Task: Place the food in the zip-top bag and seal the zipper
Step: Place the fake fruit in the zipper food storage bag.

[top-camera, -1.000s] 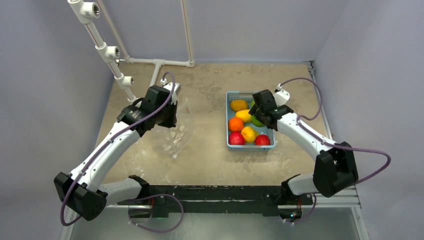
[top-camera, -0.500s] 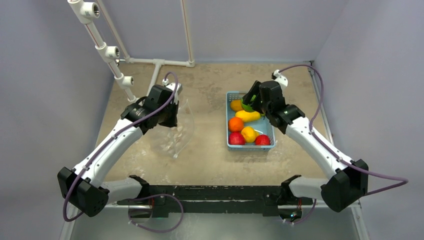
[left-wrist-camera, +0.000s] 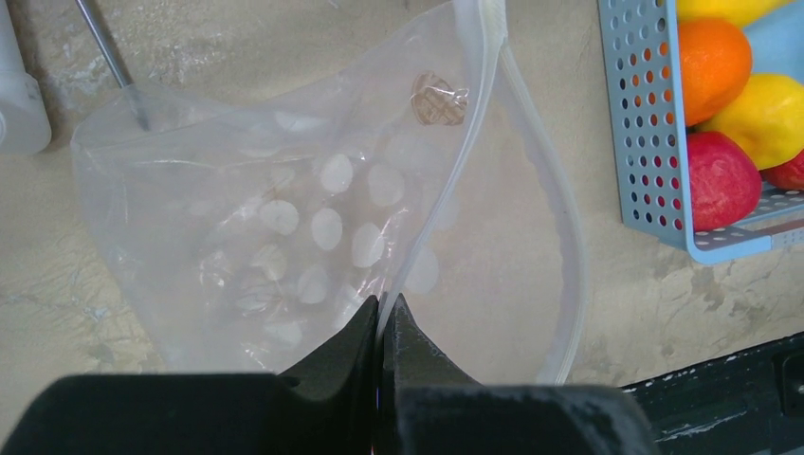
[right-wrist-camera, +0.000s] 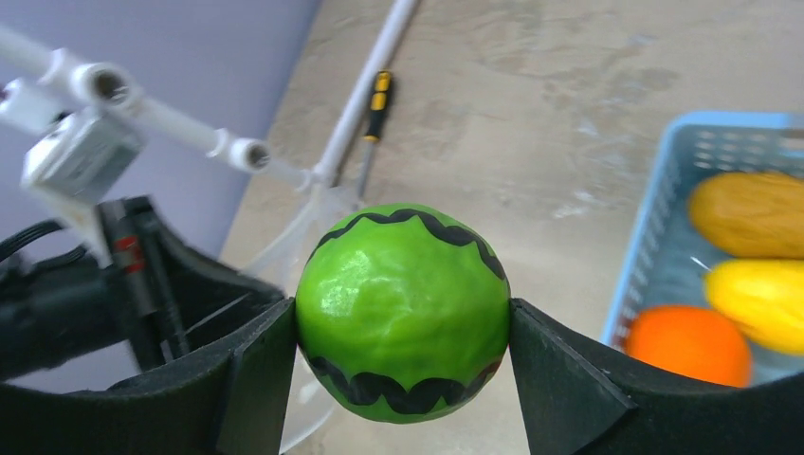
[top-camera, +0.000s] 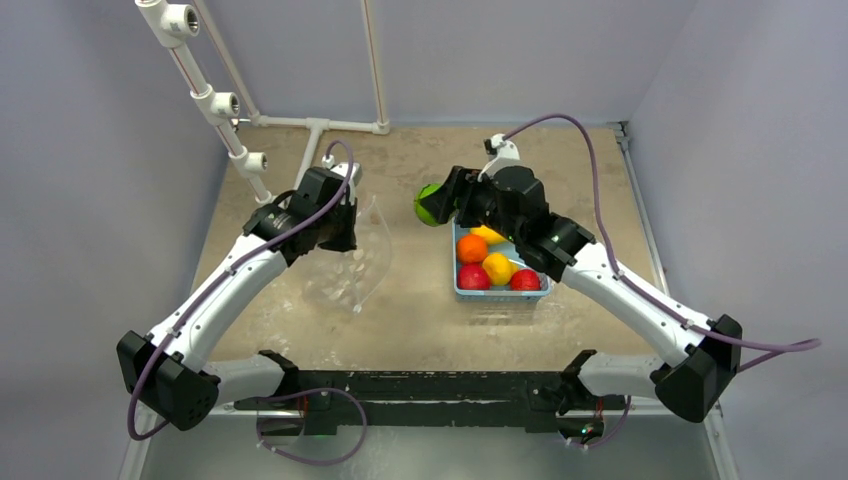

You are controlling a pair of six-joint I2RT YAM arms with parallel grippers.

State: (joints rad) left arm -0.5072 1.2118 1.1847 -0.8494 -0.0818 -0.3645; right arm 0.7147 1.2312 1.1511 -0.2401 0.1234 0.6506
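Lifted from the basket (top-camera: 500,293), the glossy, probably slippery striped fruit (right-wrist-camera: 403,284) sits clamped mid-girth in the right gripper (right-wrist-camera: 403,355), left gripper (left-wrist-camera: 382,322) pinching the limp bag's (left-wrist-camera: 237,218) zipper (left-wrist-camera: 474,142).

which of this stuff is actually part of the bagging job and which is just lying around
Job: zip-top bag, its zipper, striped green fruit, remaining fruits in the blue basket.
Lying about: white pipes, screwdriver.
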